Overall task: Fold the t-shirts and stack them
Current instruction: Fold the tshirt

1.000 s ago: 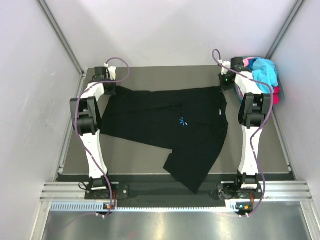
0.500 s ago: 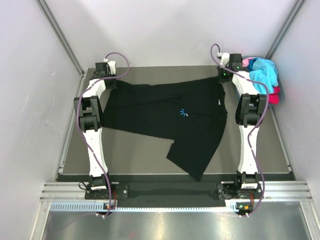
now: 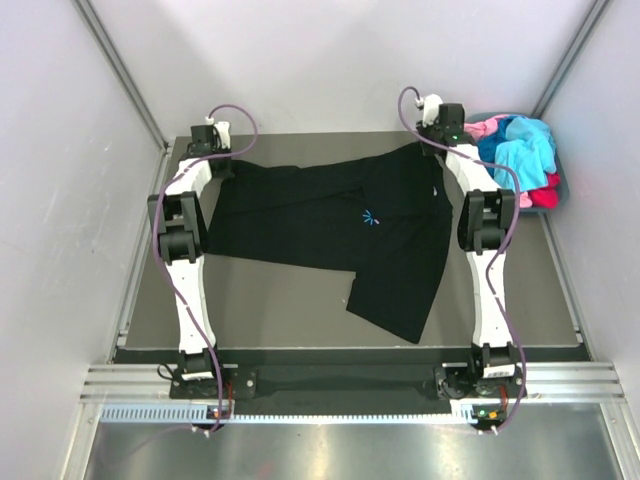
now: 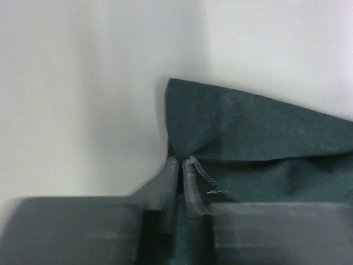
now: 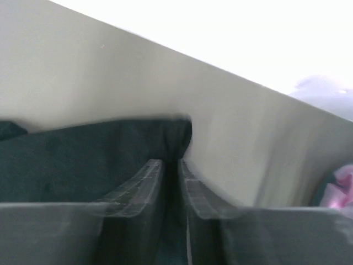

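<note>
The large black t-shirt [image 3: 330,215] lies spread across the far half of the table, its light-blue starburst logo [image 3: 371,217] facing up and one end trailing toward the near right. My left gripper [image 3: 222,165] pinches its far-left corner. In the left wrist view the fingers [image 4: 181,160] stand almost together with black cloth [image 4: 248,127] bunched between them. My right gripper [image 3: 430,145] holds the far-right corner. In the right wrist view its fingers [image 5: 172,163] stand a narrow slit apart with dark cloth [image 5: 83,154] running between them.
A grey-blue basket [image 3: 563,188] at the far right corner holds turquoise [image 3: 525,145], pink [image 3: 485,128] and red [image 3: 545,195] shirts. White walls close in the table's back and sides. Bare grey tabletop [image 3: 260,300] shows in front of the black shirt.
Both grippers moved toward the back wall, the right one also leftward, dragging the black t-shirt farther from the arm bases. Its trailing end slid up from the near edge.
</note>
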Robot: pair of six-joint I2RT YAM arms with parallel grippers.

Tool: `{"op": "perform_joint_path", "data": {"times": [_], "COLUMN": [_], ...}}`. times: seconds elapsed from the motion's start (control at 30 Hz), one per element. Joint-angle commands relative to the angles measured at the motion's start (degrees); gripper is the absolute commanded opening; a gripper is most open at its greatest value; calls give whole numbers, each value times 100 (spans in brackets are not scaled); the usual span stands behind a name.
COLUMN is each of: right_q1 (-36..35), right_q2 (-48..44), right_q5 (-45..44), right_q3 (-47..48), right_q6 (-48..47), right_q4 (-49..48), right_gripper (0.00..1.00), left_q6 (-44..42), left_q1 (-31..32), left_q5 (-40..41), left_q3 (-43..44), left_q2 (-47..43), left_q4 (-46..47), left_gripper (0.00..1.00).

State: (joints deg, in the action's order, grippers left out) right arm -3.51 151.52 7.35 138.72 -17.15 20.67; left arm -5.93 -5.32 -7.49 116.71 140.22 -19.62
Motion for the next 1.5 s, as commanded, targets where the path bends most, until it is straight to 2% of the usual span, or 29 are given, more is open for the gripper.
{"op": "perform_joint_path", "data": {"times": [0.0,0.03,0.1,0.2,0.37,0.43,0.57,0.6,0.67,0.73,0.77,0.83,0.97,1.07,1.17,1.3,1.47], "right_q1": [52,87,174,298,649,711,738,729,720,667,667,615,395,-411,-1008,-1826,-2154], "right_q2": [-577,-737,-1203,-1834,-2853,-3215,-4653,-4928,-5699,-6464,-6721,-7257,-8714,-9506,-10105,-10397,-10274], "right_q5": [-330,-497,-673,-911,-754,-341,554,1070,1556,2267,2270,2708,3096,2904,2622,2131,1857], "right_q3": [-420,-616,-1028,-1634,-2488,-3050,-4350,-4988,-5607,-6703,-6708,-7444,-8350,-9026,-9527,-10116,-10733], "right_q6": [-96,-113,-122,-70,-26,10,-297,-542,-824,-1533,-1537,-2168,-3399,-4129,-4358,-4394,-4692], "right_q4": [-781,-896,-1099,-1327,-1145,-925,-617,-503,-310,268,271,814,2080,2958,3154,2970,2628], "right_gripper": [33,39,46,47,48,48,48,47,47,46,46,45,46,45,45,44,41], "left_q6": [49,-4,-100,-127,-127,-127,-539,-680,-1066,-1348,-1349,-1463,-1542,-1534,-1437,-1297,-1270], "left_q1": [13,22,92,102,93,110,251,321,383,435,436,427,427,427,427,418,357], "left_q5": [343,553,686,1046,1092,925,775,453,135,-234,-340,-621,-658,-518,-464,-220,37], "left_q3": [-122,-148,-218,-534,-1044,-1385,-2238,-2614,-2968,-3459,-3462,-3733,-4427,-4788,-5130,-5754,-5773], "left_q2": [-311,-442,-601,-1013,-1585,-1874,-2525,-2674,-3114,-3499,-3624,-4009,-4792,-5276,-5707,-6164,-6156], "left_q4": [283,318,379,599,460,345,204,152,-32,-463,-656,-1234,-1545,-1703,-1651,-1239,-1299], "left_gripper": [23,30,34,35,36,38,39,39,38,38,38,37,38,38,38,39,44]}}
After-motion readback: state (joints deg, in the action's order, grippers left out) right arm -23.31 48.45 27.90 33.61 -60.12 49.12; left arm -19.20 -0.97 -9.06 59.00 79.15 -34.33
